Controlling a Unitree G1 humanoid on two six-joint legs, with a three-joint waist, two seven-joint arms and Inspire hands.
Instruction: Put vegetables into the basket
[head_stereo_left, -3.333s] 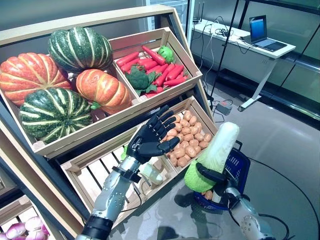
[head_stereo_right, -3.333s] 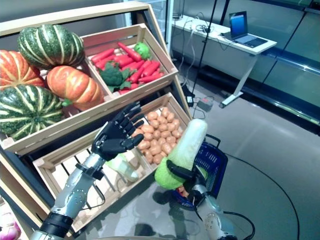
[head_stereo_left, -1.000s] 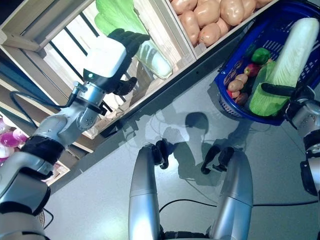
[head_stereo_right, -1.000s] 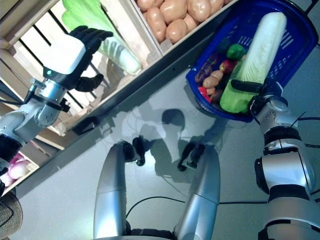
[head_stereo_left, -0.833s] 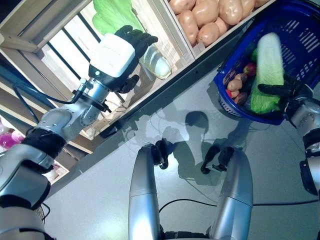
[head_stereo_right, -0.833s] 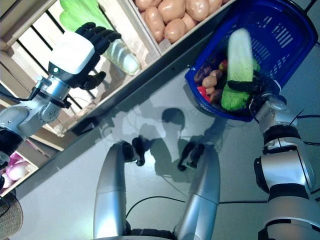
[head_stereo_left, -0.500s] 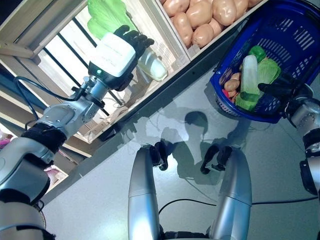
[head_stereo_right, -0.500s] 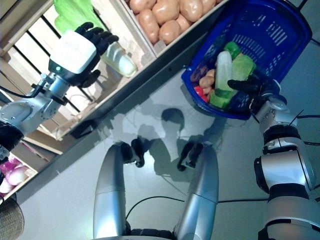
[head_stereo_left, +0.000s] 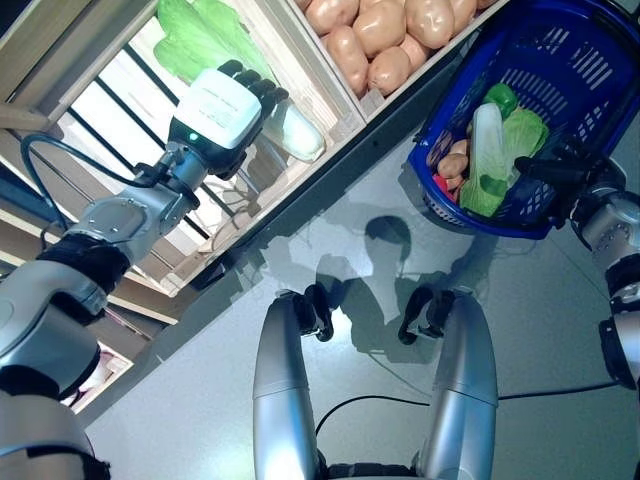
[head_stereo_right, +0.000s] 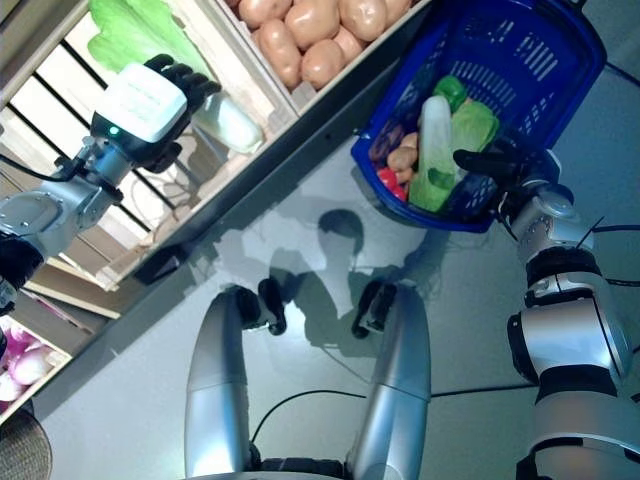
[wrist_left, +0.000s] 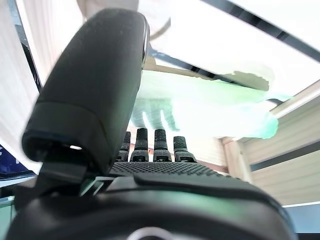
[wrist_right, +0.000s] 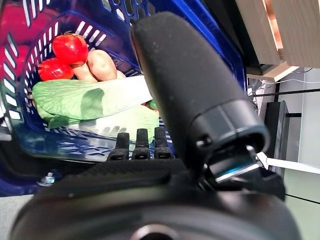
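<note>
basket: the blue plastic basket (head_stereo_left: 600, 50) sat on the floor at the robot's right, just beside the lower corner of the wooden slatted display rack (head_stereo_left: 330, 75)
in basket: a long napa cabbage (head_stereo_left: 487, 160) lay on top, potatoes (wrist_right: 100, 65) and red tomatoes beside it
right hand: the right hand (head_stereo_left: 560, 175) was at the basket's near rim, fingers straight, apart from the cabbage
rack right bin: a heap of loose potatoes (head_stereo_left: 385, 25)
rack left bin: a second leafy cabbage (head_stereo_left: 200, 40), with the left hand (head_stereo_left: 225, 110) right over it
</note>
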